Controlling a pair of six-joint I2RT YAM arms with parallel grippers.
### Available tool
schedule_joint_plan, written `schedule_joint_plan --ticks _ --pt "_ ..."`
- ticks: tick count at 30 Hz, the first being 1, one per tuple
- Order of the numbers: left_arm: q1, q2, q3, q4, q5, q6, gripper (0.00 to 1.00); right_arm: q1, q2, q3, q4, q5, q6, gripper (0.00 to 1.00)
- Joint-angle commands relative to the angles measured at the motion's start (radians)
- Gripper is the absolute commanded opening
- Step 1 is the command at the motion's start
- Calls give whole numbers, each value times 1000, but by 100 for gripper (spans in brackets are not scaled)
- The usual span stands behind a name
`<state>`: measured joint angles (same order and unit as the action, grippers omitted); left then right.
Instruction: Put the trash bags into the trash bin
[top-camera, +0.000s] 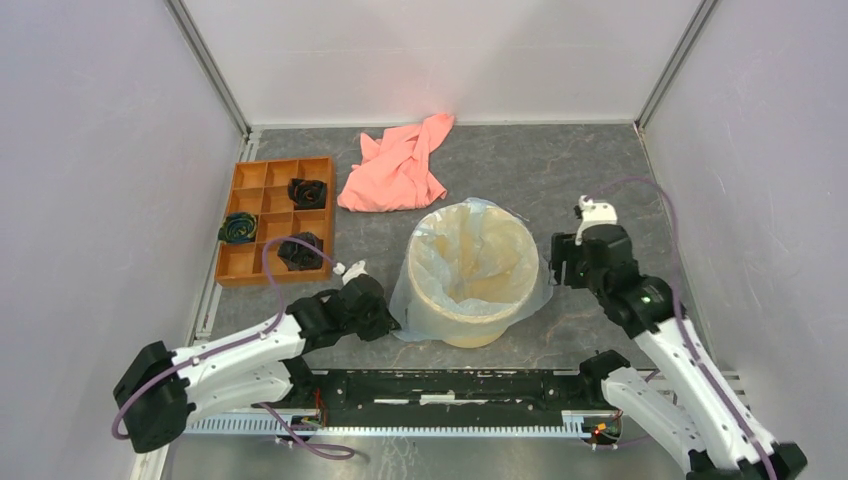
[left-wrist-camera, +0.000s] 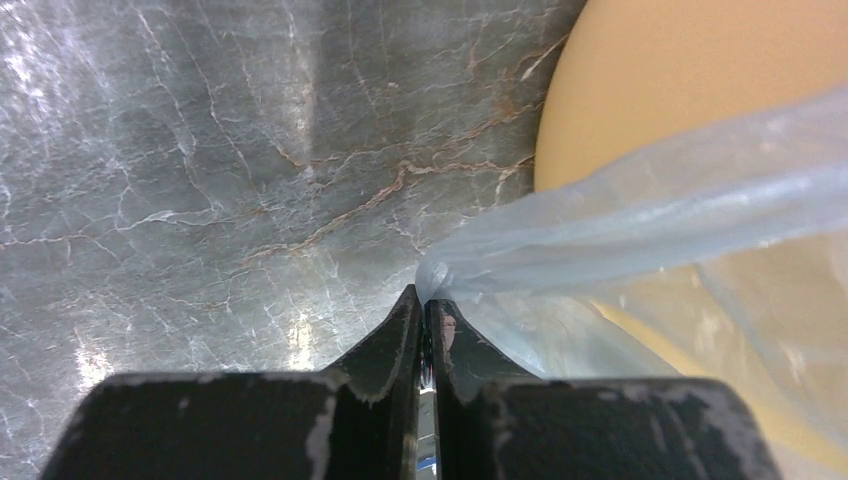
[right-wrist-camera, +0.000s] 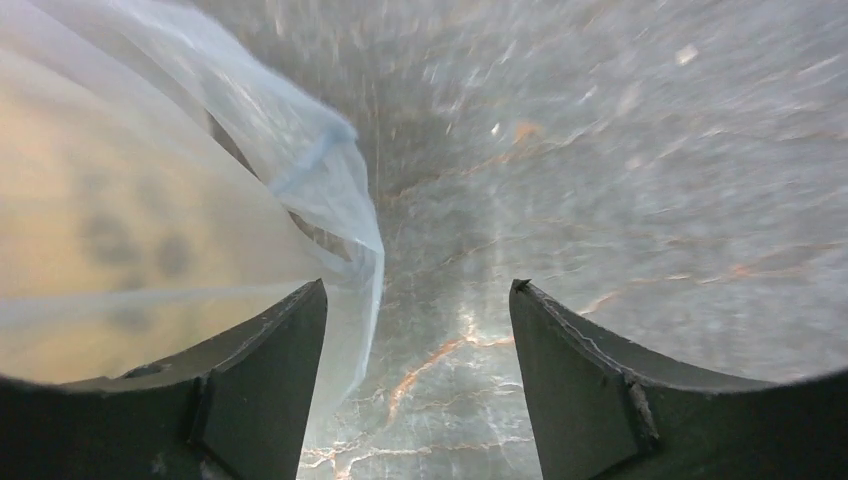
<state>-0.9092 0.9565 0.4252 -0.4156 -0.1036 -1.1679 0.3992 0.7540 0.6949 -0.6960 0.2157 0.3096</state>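
1. Locate the trash bin (top-camera: 476, 336) at the centre of the grey marbled table (top-camera: 580, 180), between the two arms. It stands upright with its mouth facing up.

2. Check the trash bag (top-camera: 424, 292). Its film lines the inside of the bin, folds over the rim, and hangs down the outer wall to the table on the near left and on the right. The bag is therefore already in the bin, spread as a liner.

3. Inspect the left gripper (top-camera: 391, 322). It sits low, just beside the bin's near-left side. In the left wrist view the left gripper (left-wrist-camera: 427, 300) shows its jaws narrowed to a thin slit. A corner of the trash bag (left-wrist-camera: 650, 210) runs into that slit and stretches taut toward the trash bin (left-wrist-camera: 680, 80). Treat this tool as pinching the bag.

4. Inspect the right gripper (top-camera: 554, 266). It sits near the bin's right side. In the right wrist view the right gripper (right-wrist-camera: 418, 290) has its jaws wide apart with the trash bag's edge and table between them. The trash bag (right-wrist-camera: 300, 170) hangs against the inner edge of one finger and is not clamped.

5. Note the surroundings. An orange tray (top-camera: 255, 276) holding three dark bundles lies at the far left. A pink cloth (top-camera: 395, 172) lies crumpled behind the bin, apart from it.
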Motion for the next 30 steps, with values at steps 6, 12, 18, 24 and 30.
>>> schedule_joint_plan --ticks 6,12,18,24,30 --pt "0 -29 15 49 -3 47 15 1 20 509 -192 -107 -254 78" --pt "0 18 23 62 7 68 15 110 217 576 33 -529 -184 77" --pt "0 -17 -3 71 -11 38 15 424 356 487 54 -325 -188 62" --pt "0 -39 3 52 -12 49 15 610 511 438 -41 -45 -209 45" --pt "0 -23 7 71 7 46 15 639 410 324 318 -394 -114 40"
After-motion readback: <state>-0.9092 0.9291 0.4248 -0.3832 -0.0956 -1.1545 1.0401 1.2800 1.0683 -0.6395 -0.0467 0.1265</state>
